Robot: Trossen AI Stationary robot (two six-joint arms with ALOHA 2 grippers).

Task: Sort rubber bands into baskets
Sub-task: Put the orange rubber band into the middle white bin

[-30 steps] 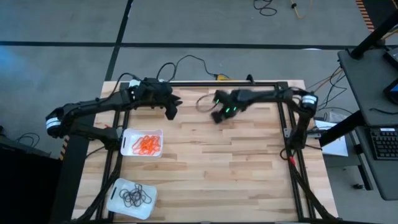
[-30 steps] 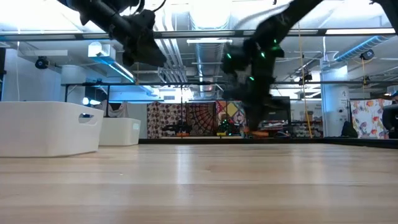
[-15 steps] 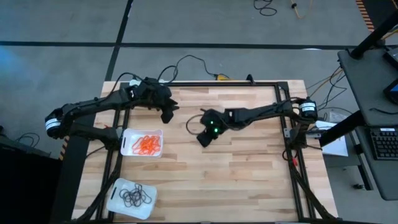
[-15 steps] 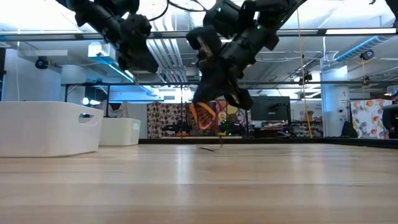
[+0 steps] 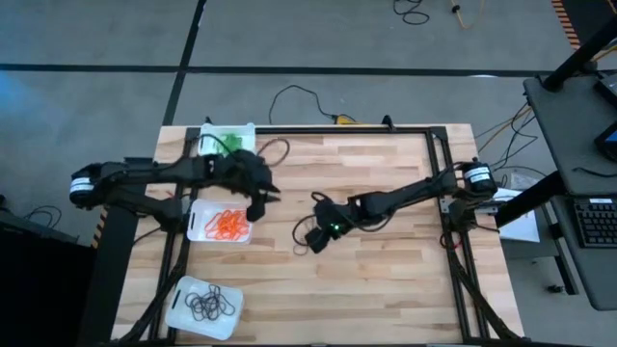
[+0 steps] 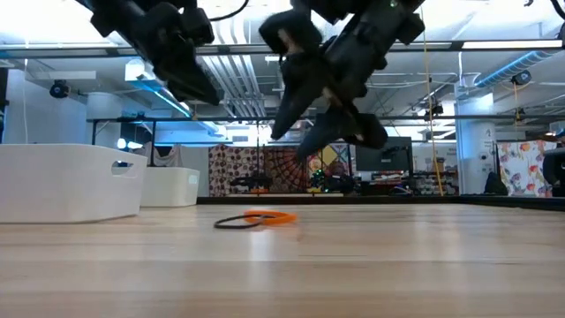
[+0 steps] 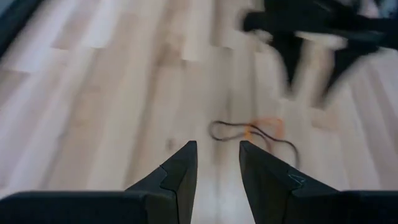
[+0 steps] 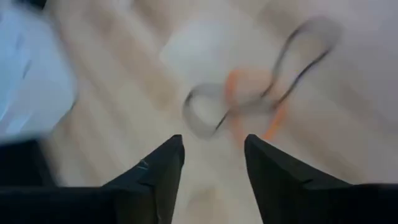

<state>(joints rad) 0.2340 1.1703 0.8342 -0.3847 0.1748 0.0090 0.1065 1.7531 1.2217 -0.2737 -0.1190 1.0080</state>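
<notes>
A small tangle of rubber bands (image 5: 310,241), one orange and one black, lies flat on the bare table (image 5: 386,289) near its middle, and my right gripper (image 5: 328,231) hangs just above it with its jaws parted and nothing between them. In the high view the tangle sits at about seven o'clock from those fingertips, almost underneath; in the low view it lies on the wood to the left of and below the fingers, clear of them. The tangle's long axis runs roughly from two to eight o'clock in the right wrist view, with the black loop stretching past the orange one at both ends. My left gripper (image 5: 256,200) hangs near the orange basket (image 5: 197,218), at about ten o'clock from the tangle and farther from it than the right; its jaws stand a little apart and empty. The green basket (image 5: 206,133) is at the table's far left corner, the black basket (image 5: 179,301) at its near left. I judge the right arm better placed to pick the orange band from the black.
</notes>
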